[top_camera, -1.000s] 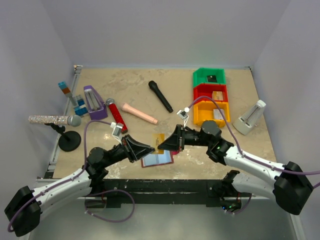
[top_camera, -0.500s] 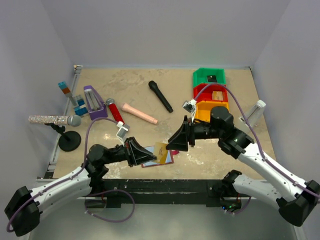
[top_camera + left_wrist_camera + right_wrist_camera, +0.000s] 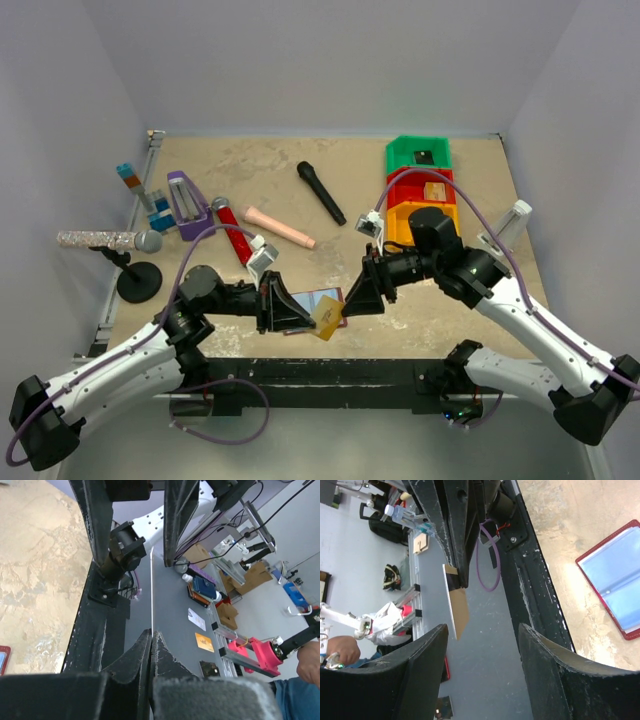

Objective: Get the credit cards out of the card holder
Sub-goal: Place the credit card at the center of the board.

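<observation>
The card holder lies open on the table near the front edge, dark red with pale blue sleeves; it also shows in the right wrist view. My left gripper is shut on a tan-gold credit card and holds it over the table's front edge, just in front of the holder. In the left wrist view the card shows edge-on, sticking out from the left gripper. My right gripper stands open just right of the card, touching nothing. In its wrist view the card hangs ahead of the open right gripper.
Green, red and yellow bins stand at the back right, beside a white stand. A black microphone, a pink cylinder, a red microphone, a purple object and a glittery microphone lie further back.
My right gripper has let go of the tan-gold card, opened and drawn back to the right. The left gripper keeps the card and has carried it toward the table's front edge.
</observation>
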You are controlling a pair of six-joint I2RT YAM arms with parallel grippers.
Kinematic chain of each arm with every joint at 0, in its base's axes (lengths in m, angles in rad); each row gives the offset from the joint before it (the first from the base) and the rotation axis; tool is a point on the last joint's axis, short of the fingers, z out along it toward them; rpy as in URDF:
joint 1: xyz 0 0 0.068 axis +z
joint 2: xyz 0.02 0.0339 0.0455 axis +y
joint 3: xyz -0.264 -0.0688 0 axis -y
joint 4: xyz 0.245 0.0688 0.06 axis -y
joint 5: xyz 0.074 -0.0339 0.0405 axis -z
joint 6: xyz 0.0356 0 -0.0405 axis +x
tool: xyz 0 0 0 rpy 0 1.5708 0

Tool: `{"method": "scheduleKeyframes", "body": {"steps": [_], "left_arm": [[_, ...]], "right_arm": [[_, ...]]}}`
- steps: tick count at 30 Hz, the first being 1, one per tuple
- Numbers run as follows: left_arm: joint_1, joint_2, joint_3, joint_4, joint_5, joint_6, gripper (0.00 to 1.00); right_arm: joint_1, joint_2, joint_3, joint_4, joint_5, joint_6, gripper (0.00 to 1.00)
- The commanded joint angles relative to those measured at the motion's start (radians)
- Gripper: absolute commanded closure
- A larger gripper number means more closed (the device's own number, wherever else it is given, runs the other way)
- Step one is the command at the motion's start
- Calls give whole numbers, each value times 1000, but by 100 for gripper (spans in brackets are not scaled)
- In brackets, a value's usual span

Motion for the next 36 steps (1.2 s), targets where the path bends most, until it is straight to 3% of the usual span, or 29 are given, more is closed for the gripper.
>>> {"method": "scheduleKeyframes", "body": {"steps": [1, 12, 20, 28, 32, 33, 36], "left_arm": [[1, 24, 47, -76, 47, 58, 100], [1, 52, 61, -79, 55, 69, 100], [-1, 84, 71, -59, 65, 66, 100], [1, 85, 74, -72, 76, 78, 100], [1, 84, 70, -73, 75, 79, 100], [1, 81, 71, -84, 68, 85, 98], [1, 58, 80, -145, 27, 115, 66]], "right_arm": [[0, -11, 30, -13, -47, -31, 38], [15, 18, 30, 16, -58, -14, 43], [66, 72, 51, 11, -23, -17, 56], [67, 92, 48, 34, -38, -14, 74], [67, 89, 41, 62, -55, 0, 100], [66, 84, 38, 63, -44, 3, 100], [47, 63, 24, 59, -2, 8, 100]]}}
